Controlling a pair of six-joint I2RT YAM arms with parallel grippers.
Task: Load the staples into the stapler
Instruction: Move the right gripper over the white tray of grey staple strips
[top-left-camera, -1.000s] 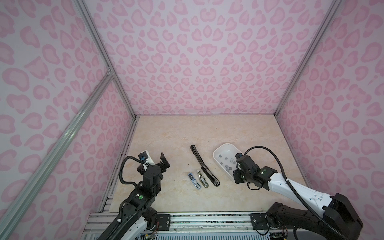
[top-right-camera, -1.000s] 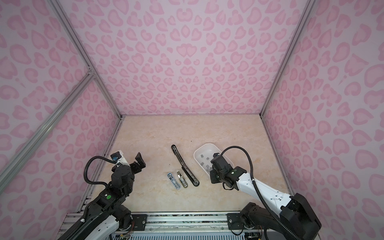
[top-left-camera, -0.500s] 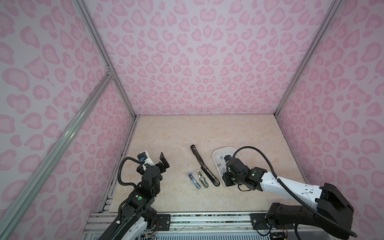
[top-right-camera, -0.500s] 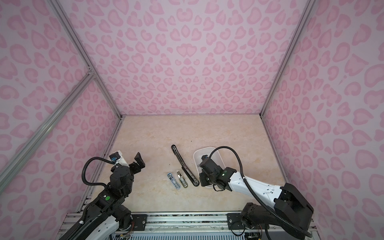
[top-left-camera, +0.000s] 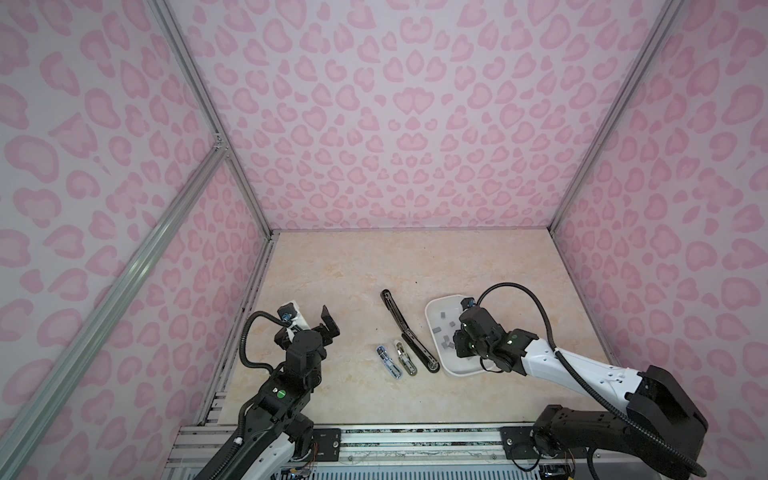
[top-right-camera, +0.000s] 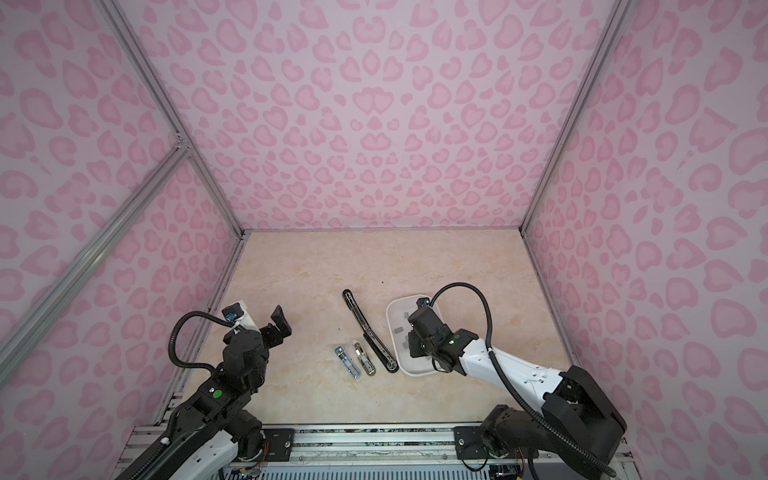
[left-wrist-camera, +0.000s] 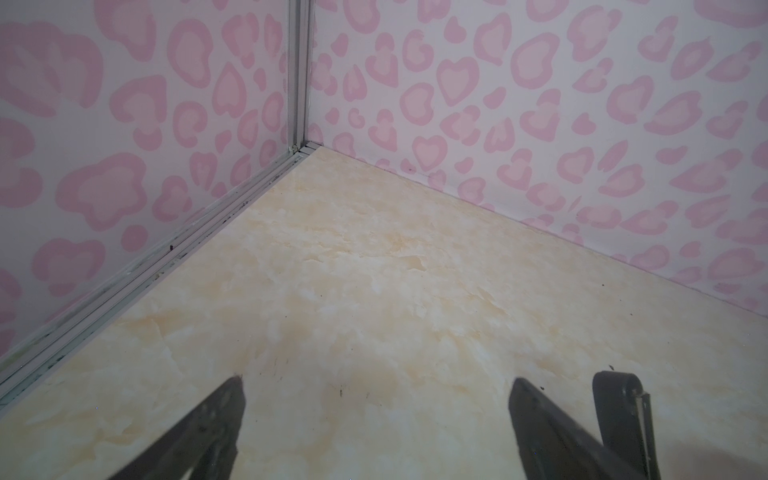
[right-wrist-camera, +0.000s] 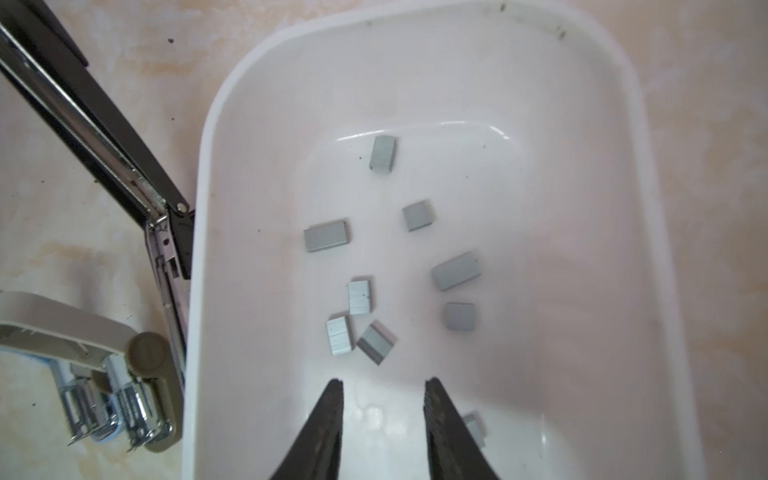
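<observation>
One white tray (right-wrist-camera: 195, 316). Inside the tray, nine grey staples (right-wrist-camera: 326, 235) by the right wrist view: eight in plain sight, a ninth half hidden behind the right gripper (right-wrist-camera: 383, 382). Left of the tray in both top views, three staplers: one long black stapler (top-left-camera: 396, 313) just beside it, then one small beige stapler (top-left-camera: 405, 358) and, farthest from the tray, one small blue-and-silver stapler (top-left-camera: 388, 361). Two grippers: the right over the tray, the left gripper (left-wrist-camera: 376, 382) well apart from it.

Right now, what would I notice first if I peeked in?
The pink heart-spotted walls all around. Then the white tray on the right, with little grey staples scattered inside and the right claw open over them. A long black stapler lies opened flat beside the tray.
</observation>
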